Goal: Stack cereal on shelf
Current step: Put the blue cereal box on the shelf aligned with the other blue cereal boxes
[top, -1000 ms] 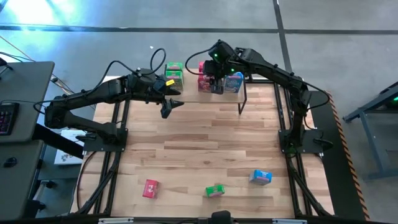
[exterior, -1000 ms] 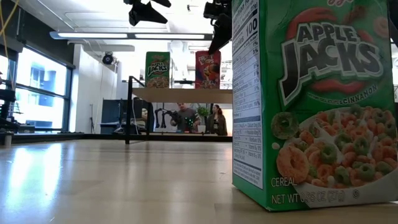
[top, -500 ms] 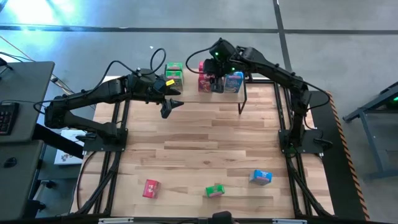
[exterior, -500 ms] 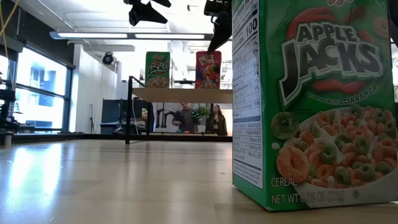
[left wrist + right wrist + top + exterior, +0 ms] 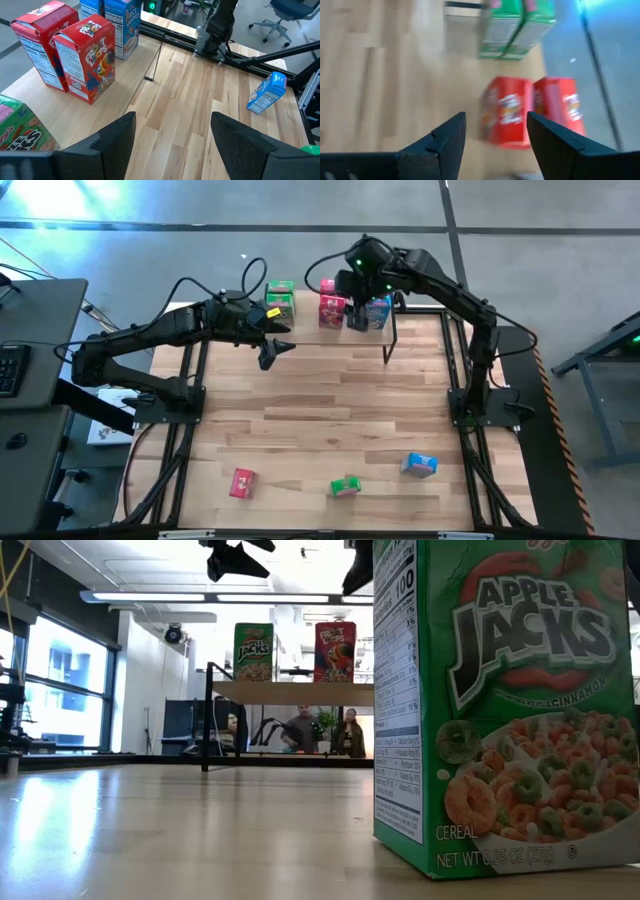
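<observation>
Nearest the table's front edge, three loose cereal boxes sit well apart in a rough row: a red box (image 5: 242, 482) toward the left, a green box (image 5: 345, 486) in the middle, a blue box (image 5: 419, 464) toward the right. In the low view the green Apple Jacks box stands upright right by the camera, filling the right side of the picture. Wooden tabletop (image 5: 320, 410) is bare through the middle. Farther back, the left gripper (image 5: 272, 350) hovers over the table just in front of the shelf's left end, fingers spread, nothing between them; its wrist view shows open fingers (image 5: 112, 137) over the wood. At the far edge sits the shelf (image 5: 305, 332), light board on thin black legs. On it, from the left: two green boxes (image 5: 280, 299) one behind the other, then two red boxes (image 5: 332, 310), then blue boxes (image 5: 377, 311) at the right end, all upright. The left wrist view shows the two red Froot Loops boxes (image 5: 82, 55) close together with two blue ones (image 5: 122, 22) beyond. The right gripper (image 5: 357, 305) hangs above the shelf between the red and blue boxes; its wrist view shows fingers (image 5: 447, 137) parted and empty, looking down on the red pair (image 5: 530, 112) and green pair (image 5: 512, 27). In the low view, one green (image 5: 254, 651) and one red box (image 5: 335, 651) stand on the shelf top, with people in the room behind.
</observation>
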You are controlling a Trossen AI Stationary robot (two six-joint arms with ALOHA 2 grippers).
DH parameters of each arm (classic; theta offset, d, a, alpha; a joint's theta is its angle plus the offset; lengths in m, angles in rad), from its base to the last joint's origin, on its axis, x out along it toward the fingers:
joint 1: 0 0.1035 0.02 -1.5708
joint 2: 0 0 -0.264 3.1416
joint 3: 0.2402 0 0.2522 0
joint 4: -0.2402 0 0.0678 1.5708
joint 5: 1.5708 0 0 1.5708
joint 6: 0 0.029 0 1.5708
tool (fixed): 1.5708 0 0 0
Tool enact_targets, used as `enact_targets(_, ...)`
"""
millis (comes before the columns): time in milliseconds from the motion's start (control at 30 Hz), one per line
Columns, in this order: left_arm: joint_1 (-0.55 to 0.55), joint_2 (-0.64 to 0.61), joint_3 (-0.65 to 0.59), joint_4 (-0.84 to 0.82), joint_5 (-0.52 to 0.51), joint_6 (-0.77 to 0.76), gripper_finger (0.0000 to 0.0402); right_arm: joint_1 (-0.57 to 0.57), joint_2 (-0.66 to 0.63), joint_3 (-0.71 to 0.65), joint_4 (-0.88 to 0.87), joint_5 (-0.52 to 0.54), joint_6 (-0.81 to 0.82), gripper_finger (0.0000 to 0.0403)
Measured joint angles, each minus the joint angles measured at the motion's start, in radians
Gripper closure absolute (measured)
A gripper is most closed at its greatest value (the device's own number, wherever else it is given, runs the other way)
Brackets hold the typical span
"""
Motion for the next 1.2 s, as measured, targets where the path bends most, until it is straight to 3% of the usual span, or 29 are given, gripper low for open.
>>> enact_targets(267,0.0,0.0,0.0,0.0,0.0,0.0,0.0153,0.131,-0.002,0.057,-0.176,-0.002,0.182,0.02)
enact_targets(667,0.0,0.0,0.0,0.0,0.0,0.0,0.0153,0.345,-0.008,0.054,-0.28,0.001,0.436,0.02)
enact_targets(1000,0.0,0.0,0.0,0.0,0.0,0.0,0.0153,0.534,-0.027,0.043,-0.291,0.152,0.609,0.02)
enact_targets(1200,0.0,0.0,0.0,0.0,0.0,0.0,0.0153,0.627,-0.106,-0.116,-0.293,0.238,0.768,0.02)
